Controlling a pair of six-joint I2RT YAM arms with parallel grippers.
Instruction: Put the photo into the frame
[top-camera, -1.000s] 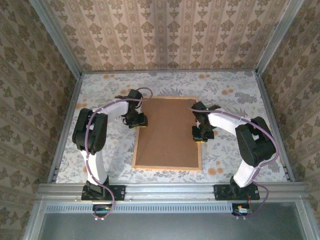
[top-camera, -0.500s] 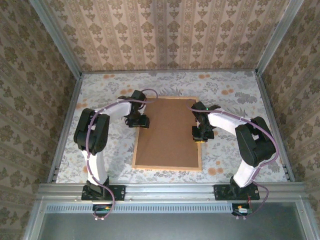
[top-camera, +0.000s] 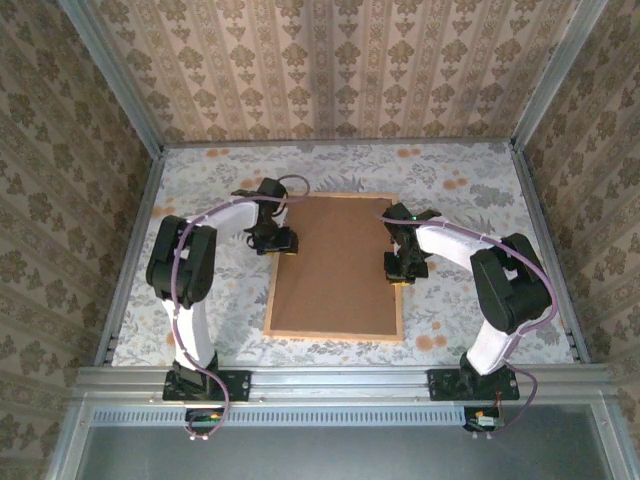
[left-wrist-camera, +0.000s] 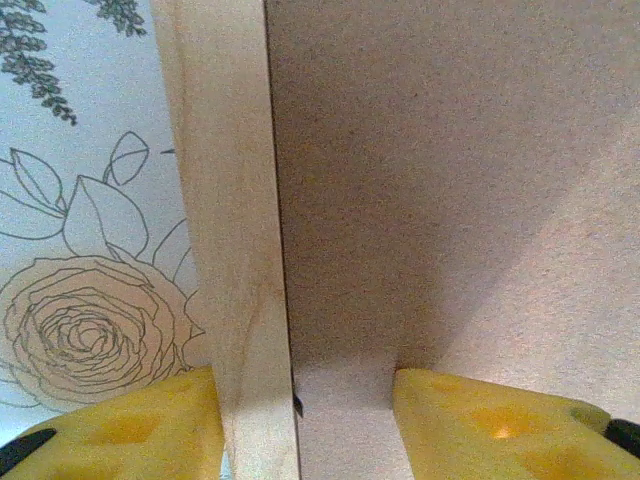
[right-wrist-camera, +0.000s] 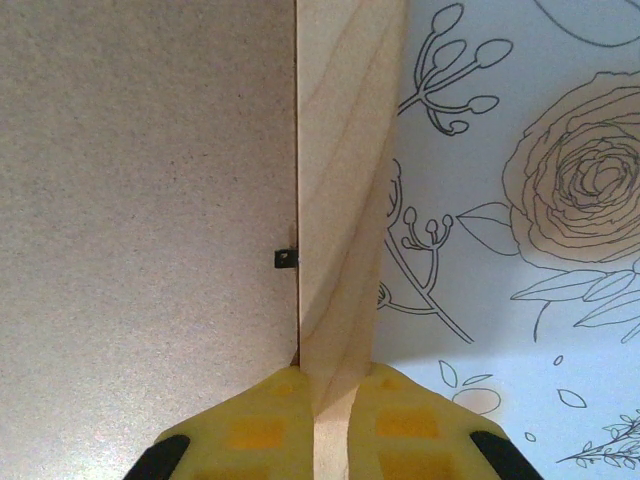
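Observation:
The frame (top-camera: 334, 337) lies face down in the middle of the table, its brown backing board (top-camera: 335, 265) up. The photo is hidden. My left gripper (top-camera: 277, 243) sits at the frame's left side. In the left wrist view that gripper (left-wrist-camera: 305, 425) is open and straddles the light wood moulding (left-wrist-camera: 230, 250), with a strip of board (left-wrist-camera: 450, 180) between the moulding and the right finger. My right gripper (top-camera: 398, 272) is at the frame's right side. In the right wrist view it (right-wrist-camera: 335, 420) is shut on the moulding (right-wrist-camera: 345, 200).
The floral tablecloth (top-camera: 210, 300) shows on both sides of the frame. A small black tab (right-wrist-camera: 286, 258) sits where board meets moulding on the right, and another (left-wrist-camera: 297, 405) on the left. Patterned walls and metal rails (top-camera: 128, 260) close in the table.
My left gripper nudged a little right over the frame's edge and came back, its jaws standing wider. The right arm and the frame have not moved.

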